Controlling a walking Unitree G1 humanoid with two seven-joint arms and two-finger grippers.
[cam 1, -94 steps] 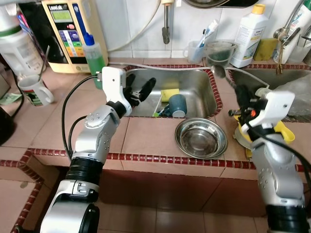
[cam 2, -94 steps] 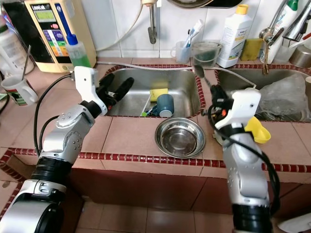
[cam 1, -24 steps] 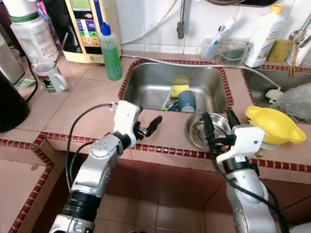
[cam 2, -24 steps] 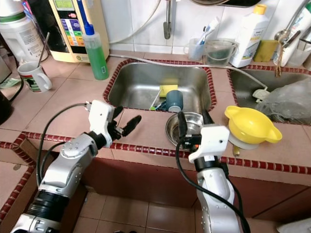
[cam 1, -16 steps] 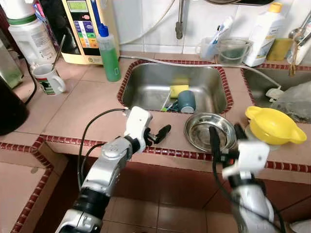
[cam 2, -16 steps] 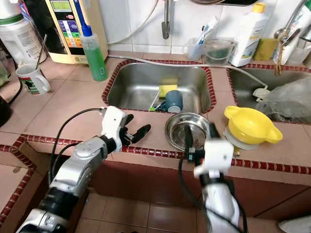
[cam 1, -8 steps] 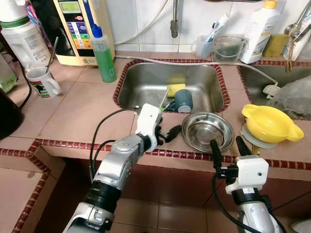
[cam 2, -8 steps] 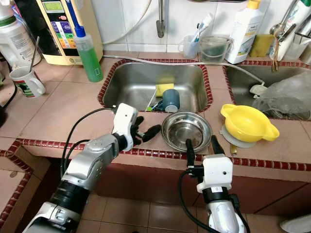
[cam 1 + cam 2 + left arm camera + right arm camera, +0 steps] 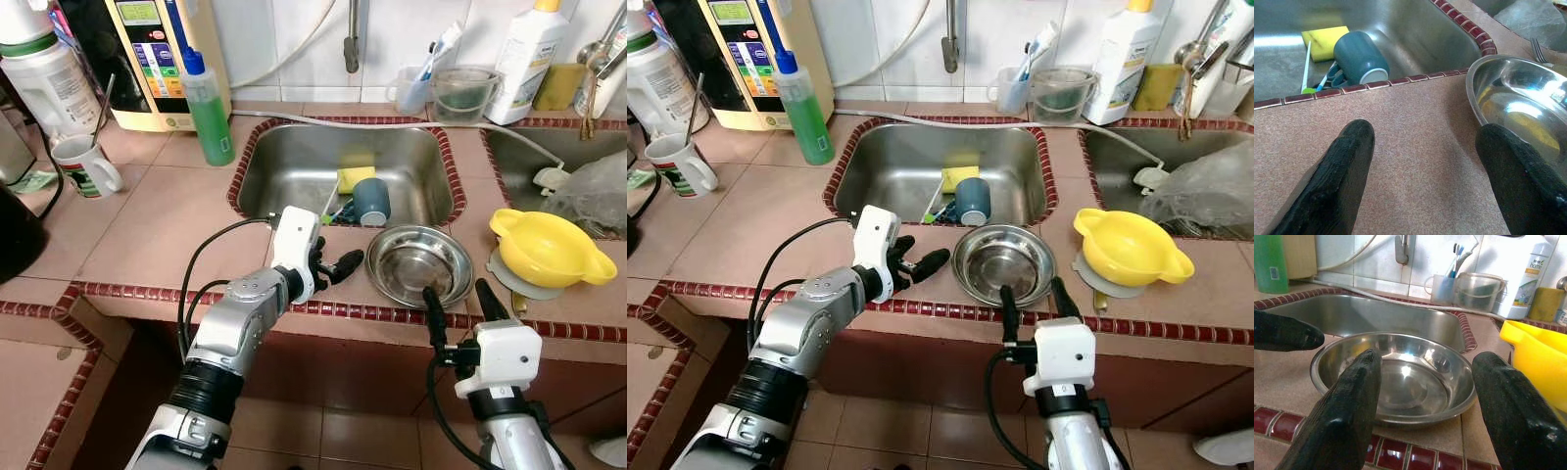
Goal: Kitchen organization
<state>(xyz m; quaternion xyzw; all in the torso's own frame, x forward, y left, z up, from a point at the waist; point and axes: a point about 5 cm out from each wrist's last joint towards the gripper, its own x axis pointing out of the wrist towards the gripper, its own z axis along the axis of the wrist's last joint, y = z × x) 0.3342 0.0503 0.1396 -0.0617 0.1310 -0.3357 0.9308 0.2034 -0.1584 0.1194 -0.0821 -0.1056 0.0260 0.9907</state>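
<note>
We are looking at a shallow round stainless-steel bowl [image 9: 418,264] sitting on the pink tiled counter [image 9: 157,220], just in front of the steel sink basin [image 9: 294,171] and beside a yellow plastic funnel-like bowl [image 9: 546,250]. Our left gripper [image 9: 331,269] is hovering just beside its rim, fingers spread wide, holding nothing. Our right gripper [image 9: 1027,302] is hovering above the counter edge facing the bowl, fingers also spread wide and empty. We are judging the bowl light, rigid and slippery; pinching the thin rim looks best, since the curved wall may slide out.
</note>
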